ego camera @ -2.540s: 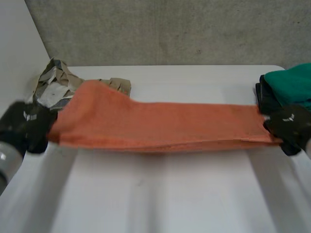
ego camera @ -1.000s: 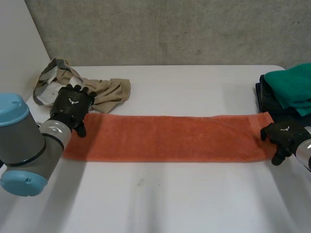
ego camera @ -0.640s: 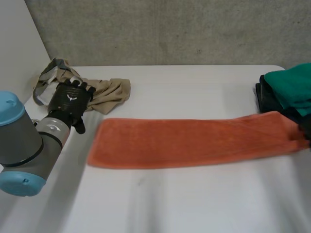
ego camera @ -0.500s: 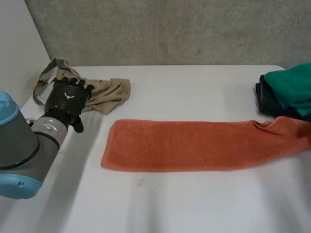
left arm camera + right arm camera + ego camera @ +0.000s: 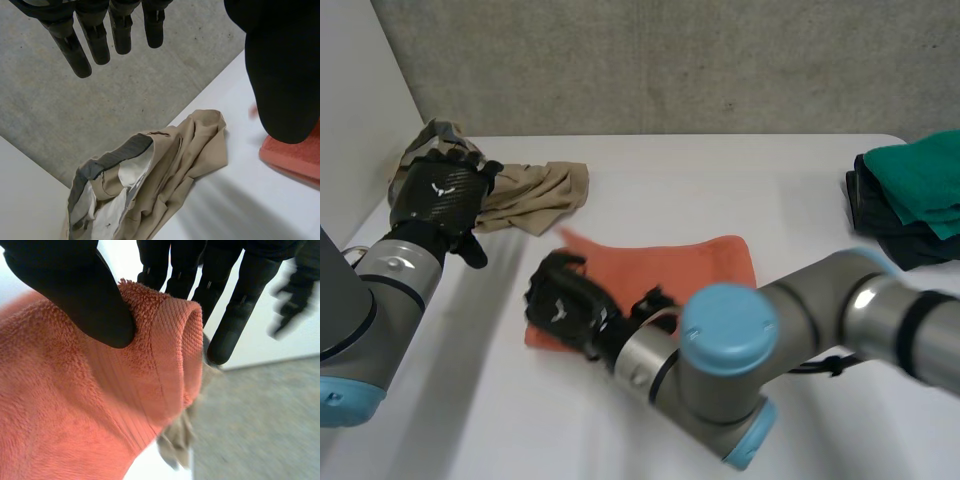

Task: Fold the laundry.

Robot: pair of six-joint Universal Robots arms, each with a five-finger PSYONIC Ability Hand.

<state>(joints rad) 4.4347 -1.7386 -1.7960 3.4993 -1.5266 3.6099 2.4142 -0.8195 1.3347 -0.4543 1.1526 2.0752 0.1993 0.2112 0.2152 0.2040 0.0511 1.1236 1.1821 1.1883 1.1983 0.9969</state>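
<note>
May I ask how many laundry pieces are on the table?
4: orange towel mid-table, beige garment far left, green cloth atop a dark cloth far right; more may lie hidden beneath.

Note the orange towel (image 5: 60, 405): fuzzy looped terry cloth, with a flat ribbed woven band along its hem. You see the right hand (image 5: 75, 290) as smooth matt black. The beige trousers (image 5: 190, 155) are thin smooth woven cloth; the table (image 5: 720, 180), matt white.
</note>
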